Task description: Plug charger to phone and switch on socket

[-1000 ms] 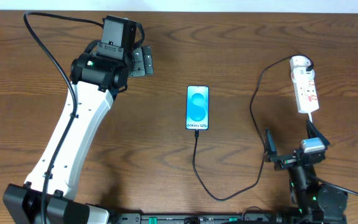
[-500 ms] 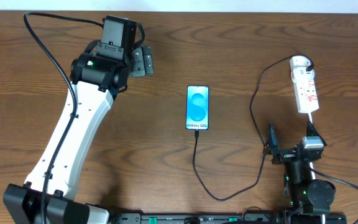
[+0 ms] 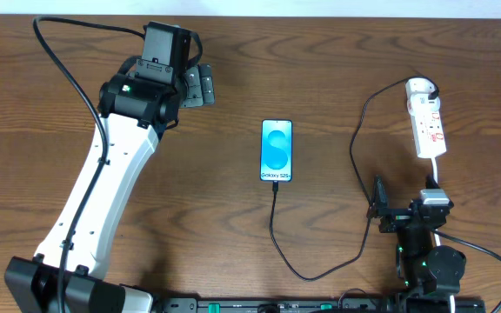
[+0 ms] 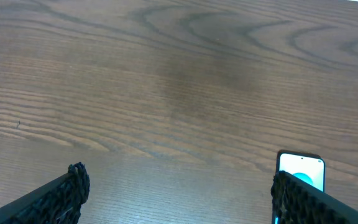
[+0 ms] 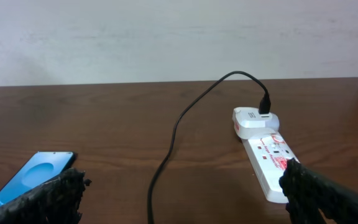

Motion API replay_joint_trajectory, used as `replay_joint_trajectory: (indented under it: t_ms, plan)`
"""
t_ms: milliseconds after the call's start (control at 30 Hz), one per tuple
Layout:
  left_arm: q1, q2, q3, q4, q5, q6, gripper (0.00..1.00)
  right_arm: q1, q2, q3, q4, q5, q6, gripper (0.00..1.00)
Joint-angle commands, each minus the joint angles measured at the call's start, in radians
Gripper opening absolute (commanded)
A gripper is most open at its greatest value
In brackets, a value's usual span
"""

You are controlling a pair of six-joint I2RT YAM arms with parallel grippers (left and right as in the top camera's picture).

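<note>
The phone (image 3: 277, 150) lies mid-table, blue screen up, white text strip at its near end. The charger cable (image 3: 278, 243) meets that near end, loops toward the front edge, then rises to a white adapter on the socket (image 3: 428, 122) at the far right. My right gripper (image 3: 404, 202) is open and empty, just in front of the socket's near end. Its wrist view shows the socket (image 5: 267, 155), the cable (image 5: 171, 140) and, behind the left finger, the phone (image 5: 35, 176). My left gripper (image 3: 202, 85) is open and empty at the far left; its view catches the phone (image 4: 302, 168).
The left arm (image 3: 103, 191) stretches from the front left corner across the left half of the table. The socket's white cord (image 3: 434, 167) runs toward the right arm's base (image 3: 429, 269). A pale wall (image 5: 166, 37) stands behind the table's far edge.
My right gripper has come down a little toward the table. The left arm, phone and cable have not moved.
</note>
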Motion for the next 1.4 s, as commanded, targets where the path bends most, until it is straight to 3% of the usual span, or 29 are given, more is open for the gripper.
replay_joint_trajectory:
  t_ms: [0,1367]
  plan:
    - [0.003,0.003,0.004,0.0,-0.013,0.002,0.95,0.007,-0.006,-0.002,-0.01,0.011,0.009,0.99]
    - [0.003,0.003,0.003,-0.026,-0.013,0.002,0.95,0.007,-0.006,-0.001,-0.006,0.012,0.01,0.99]
